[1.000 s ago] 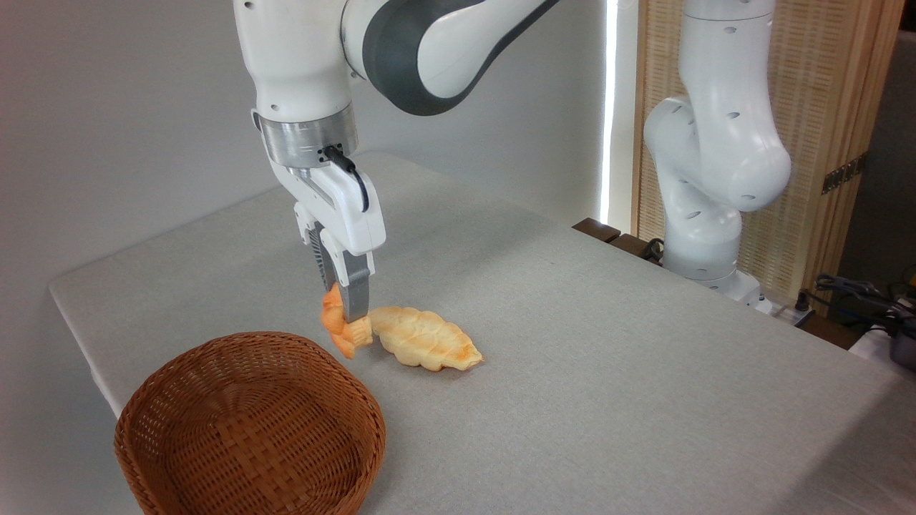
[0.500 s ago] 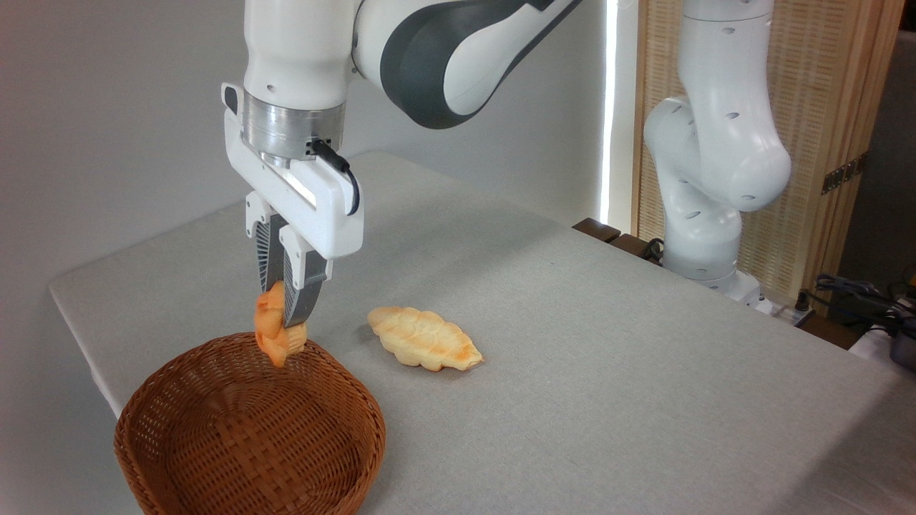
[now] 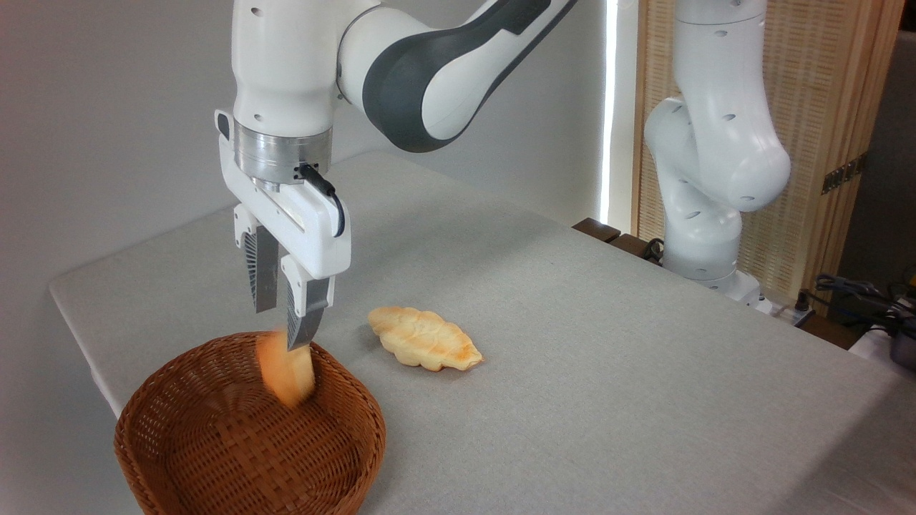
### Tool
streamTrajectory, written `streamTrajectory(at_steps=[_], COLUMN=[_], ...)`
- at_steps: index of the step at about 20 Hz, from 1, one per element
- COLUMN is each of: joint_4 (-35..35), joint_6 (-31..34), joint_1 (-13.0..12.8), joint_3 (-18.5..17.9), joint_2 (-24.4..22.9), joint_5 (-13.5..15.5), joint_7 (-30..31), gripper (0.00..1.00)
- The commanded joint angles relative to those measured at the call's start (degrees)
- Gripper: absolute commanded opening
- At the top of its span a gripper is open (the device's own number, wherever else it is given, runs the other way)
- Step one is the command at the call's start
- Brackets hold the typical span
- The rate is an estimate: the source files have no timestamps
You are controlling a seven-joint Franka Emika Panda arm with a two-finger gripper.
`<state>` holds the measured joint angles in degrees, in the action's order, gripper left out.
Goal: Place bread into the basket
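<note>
One fixed camera watches me from the table's (image 3: 572,343) front corner, raised, looking down and across toward the back wall, fairly near my arm.

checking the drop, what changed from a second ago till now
The tool carried the bread left from beside the pastry to above the basket, then opened; the bread, blurred, is falling inside. Pastry and basket stayed put.

Plain white wall (image 3: 107,93) behind grey cloth-covered table (image 3: 608,343), slatted wood screen (image 3: 823,143) at right, bright strip of daylight (image 3: 609,107) beside it, cables (image 3: 859,293) far right.
</note>
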<state>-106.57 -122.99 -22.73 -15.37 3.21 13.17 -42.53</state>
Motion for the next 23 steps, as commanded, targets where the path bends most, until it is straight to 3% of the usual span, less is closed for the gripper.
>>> streamTrajectory(at_steps=[1,6,9,13,15,23], joint_4=[0.57,0.57,0.66,0.84,0.75,1.54], joint_6=[-0.41,3.87,8.19,16.44,19.18,19.28], joint_1=[-0.30,-0.21,-0.21,-0.12,-0.12,-0.03], joint_3=[-0.19,0.16,0.25,0.16,0.16,-0.19], joint_2=[0.04,-1.62,-4.78,-6.29,-6.37,-6.37], joint_5=[0.71,0.10,-6.56,-9.21,-9.66,-9.66], joint_7=[-0.19,0.34,1.56,4.29,4.21,3.50], gripper=[1.00,1.00,1.00,1.00,1.00,1.00])
